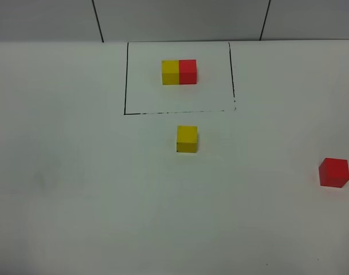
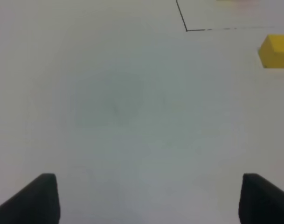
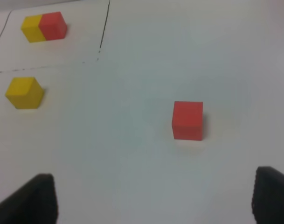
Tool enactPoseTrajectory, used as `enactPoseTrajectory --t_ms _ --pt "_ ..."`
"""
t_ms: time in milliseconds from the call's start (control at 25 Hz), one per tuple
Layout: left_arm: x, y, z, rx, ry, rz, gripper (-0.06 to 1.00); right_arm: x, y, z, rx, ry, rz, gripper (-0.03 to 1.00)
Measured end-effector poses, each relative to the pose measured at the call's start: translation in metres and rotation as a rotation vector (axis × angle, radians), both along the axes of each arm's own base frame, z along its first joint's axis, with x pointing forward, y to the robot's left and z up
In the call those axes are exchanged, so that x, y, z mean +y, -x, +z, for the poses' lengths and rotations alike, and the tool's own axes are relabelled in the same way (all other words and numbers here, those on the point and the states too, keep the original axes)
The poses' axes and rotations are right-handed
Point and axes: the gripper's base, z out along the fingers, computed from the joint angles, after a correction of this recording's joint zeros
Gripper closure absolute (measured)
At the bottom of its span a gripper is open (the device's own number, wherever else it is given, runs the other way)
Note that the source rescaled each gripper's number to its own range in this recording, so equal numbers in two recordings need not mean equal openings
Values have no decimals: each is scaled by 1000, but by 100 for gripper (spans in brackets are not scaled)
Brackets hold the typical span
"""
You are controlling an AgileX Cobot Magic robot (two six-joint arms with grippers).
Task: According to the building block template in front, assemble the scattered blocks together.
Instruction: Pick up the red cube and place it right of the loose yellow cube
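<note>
Hovering right gripper (image 3: 155,200) (jaws wide apart)

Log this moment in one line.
template: yellow-red bar in outline | yellow cube: loose, outside outline | red cube: loose, far right | left tool: open | right tool: open

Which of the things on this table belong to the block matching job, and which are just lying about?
Part of the job:
- joined yellow-red pair, the pattern to copy
- black outline around it
- loose yellow cube
- loose red cube

Just there:
- white table
- grey wall behind
No stray clutter shows.
</note>
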Motion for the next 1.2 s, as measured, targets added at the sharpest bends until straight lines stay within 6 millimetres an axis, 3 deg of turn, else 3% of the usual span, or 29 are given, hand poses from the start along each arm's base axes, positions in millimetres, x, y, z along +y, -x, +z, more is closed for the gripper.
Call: enactPoseTrajectory --t_ms 1200 --pt "0 2 0 -15 1 -7 22 0 0 0 0 -3 -1 21"
